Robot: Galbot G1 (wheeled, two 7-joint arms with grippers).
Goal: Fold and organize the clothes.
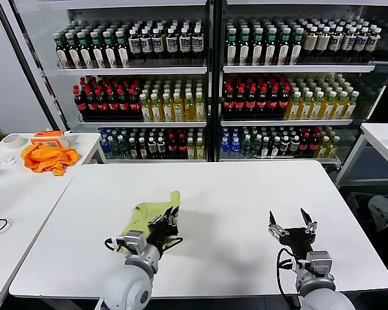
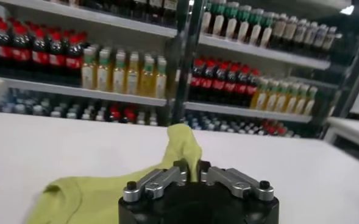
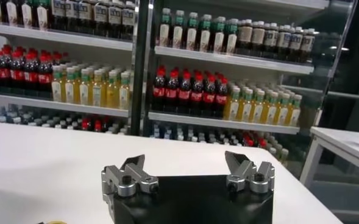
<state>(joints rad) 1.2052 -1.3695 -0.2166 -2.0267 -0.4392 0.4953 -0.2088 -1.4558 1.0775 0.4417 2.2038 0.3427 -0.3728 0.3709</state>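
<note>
A yellow-green T-shirt [image 1: 156, 210] lies bunched on the white table [image 1: 233, 194], near its front left. My left gripper [image 1: 167, 221] is shut on a fold of the shirt, lifting it slightly. In the left wrist view the cloth [image 2: 180, 141] rises up from between the closed fingers, and more of the shirt spreads on the table beside the gripper [image 2: 192, 171]. My right gripper [image 1: 291, 226] is open and empty, above the table's front right. It holds nothing in the right wrist view [image 3: 185, 167]. The shirt's printed graphic does not show.
An orange cloth [image 1: 48, 157], a small orange box [image 1: 46, 136] and a roll of tape [image 1: 13, 141] lie on the side table at the left. Shelves of bottles [image 1: 207, 77] stand behind the table. Another white table [image 1: 381, 139] stands at the right.
</note>
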